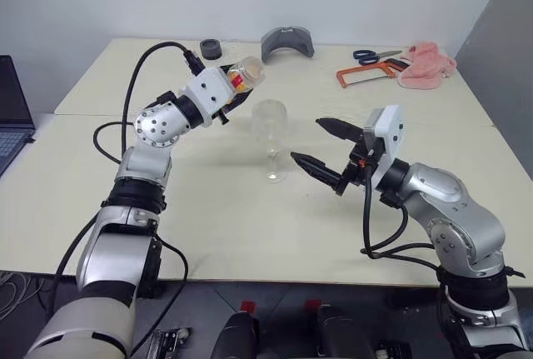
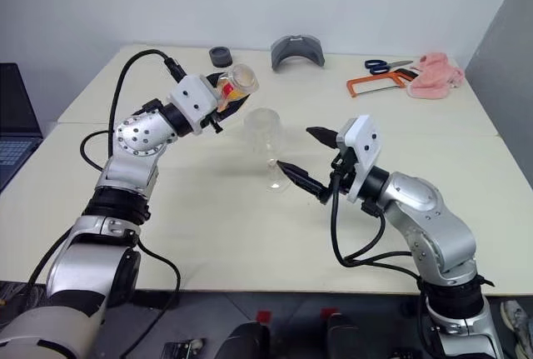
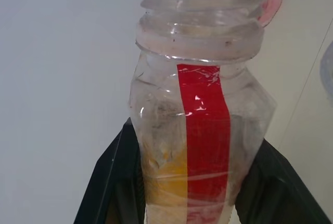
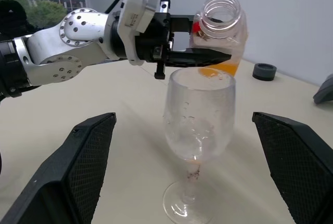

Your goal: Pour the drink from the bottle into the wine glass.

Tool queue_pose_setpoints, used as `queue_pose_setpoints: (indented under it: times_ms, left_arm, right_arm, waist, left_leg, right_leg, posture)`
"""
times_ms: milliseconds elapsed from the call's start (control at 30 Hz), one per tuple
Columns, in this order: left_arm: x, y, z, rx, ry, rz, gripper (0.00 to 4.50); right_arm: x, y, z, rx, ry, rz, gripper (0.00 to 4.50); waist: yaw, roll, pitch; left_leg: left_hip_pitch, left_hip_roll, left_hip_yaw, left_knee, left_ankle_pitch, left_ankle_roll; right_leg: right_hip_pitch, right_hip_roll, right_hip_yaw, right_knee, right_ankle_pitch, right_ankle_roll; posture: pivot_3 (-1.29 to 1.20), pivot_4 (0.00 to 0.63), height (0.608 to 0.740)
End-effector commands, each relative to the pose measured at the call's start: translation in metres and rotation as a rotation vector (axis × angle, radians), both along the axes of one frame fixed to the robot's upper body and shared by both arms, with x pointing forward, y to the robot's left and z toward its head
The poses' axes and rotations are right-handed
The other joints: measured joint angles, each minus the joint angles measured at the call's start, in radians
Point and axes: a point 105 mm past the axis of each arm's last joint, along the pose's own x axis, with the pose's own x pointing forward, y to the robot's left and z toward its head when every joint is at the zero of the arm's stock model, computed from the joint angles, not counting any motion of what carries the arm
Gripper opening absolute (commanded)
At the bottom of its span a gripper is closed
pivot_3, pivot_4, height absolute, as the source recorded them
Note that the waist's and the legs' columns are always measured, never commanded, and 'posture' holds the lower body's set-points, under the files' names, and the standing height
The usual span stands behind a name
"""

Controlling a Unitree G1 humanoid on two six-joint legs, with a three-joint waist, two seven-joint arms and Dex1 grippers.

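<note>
The wine glass [image 1: 271, 130] stands upright mid-table, clear, with droplets on its bowl. Just above and behind its rim hangs the bottle [image 1: 244, 74], uncapped and about upright with its mouth up. My left gripper [image 1: 231, 88] is shut on the bottle's body. The orange drink [image 4: 221, 69] pools at the bottle's bottom, and the red label strip [image 3: 208, 130] faces the left wrist camera. My right gripper [image 1: 306, 139] is open beside the glass, to its right. Its black fingers [image 4: 78, 167] stand wide apart and touch nothing, with the glass [image 4: 200, 125] ahead between them.
Along the table's far edge lie a black round ring [image 1: 211, 48], a grey curved piece [image 1: 287, 42], blue-handled scissors [image 1: 375, 56], an orange hacksaw [image 1: 366, 74] and a pink cloth [image 1: 426, 63]. A laptop [image 1: 12, 113] sits off the left side.
</note>
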Motion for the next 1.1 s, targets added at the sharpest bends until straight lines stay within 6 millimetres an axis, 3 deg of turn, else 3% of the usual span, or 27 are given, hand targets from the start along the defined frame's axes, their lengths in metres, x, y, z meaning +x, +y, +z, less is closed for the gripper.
queue_pose_setpoints:
  times_ms: [33,367,1100]
  left_arm:
    - [-0.007,-0.005,0.019,0.086,-0.13,-0.033,1.69]
    - [-0.011,-0.003,0.022,0.296,-0.307,-0.022,1.69]
    - [-0.008,-0.004,0.034,0.442,-0.48,0.025,1.68]
  right_arm:
    - [-0.001,-0.003,0.013,0.01,-0.054,-0.012,4.5]
    - [0.0,-0.003,0.009,-0.006,-0.047,-0.02,4.5]
    - [0.003,-0.003,0.001,-0.033,-0.03,-0.053,4.5]
  waist:
    - [0.0,0.0,0.0]
    - [0.0,0.0,0.0]
    - [0.0,0.0,0.0]
  left_leg:
    - [0.0,0.0,0.0,0.0,0.0,0.0]
    - [0.0,0.0,0.001,0.0,0.0,0.0]
    - [-0.001,-0.001,0.002,0.0,0.0,0.0]
  right_leg:
    - [0.0,0.0,0.0,0.0,0.0,0.0]
    - [0.0,0.0,0.0,0.0,0.0,0.0]
    - [-0.001,0.0,0.0,0.002,0.0,0.0]
  posture:
    - [0.0,0.15,0.74]
    - [0.0,0.15,0.74]
    - [0.0,0.15,0.74]
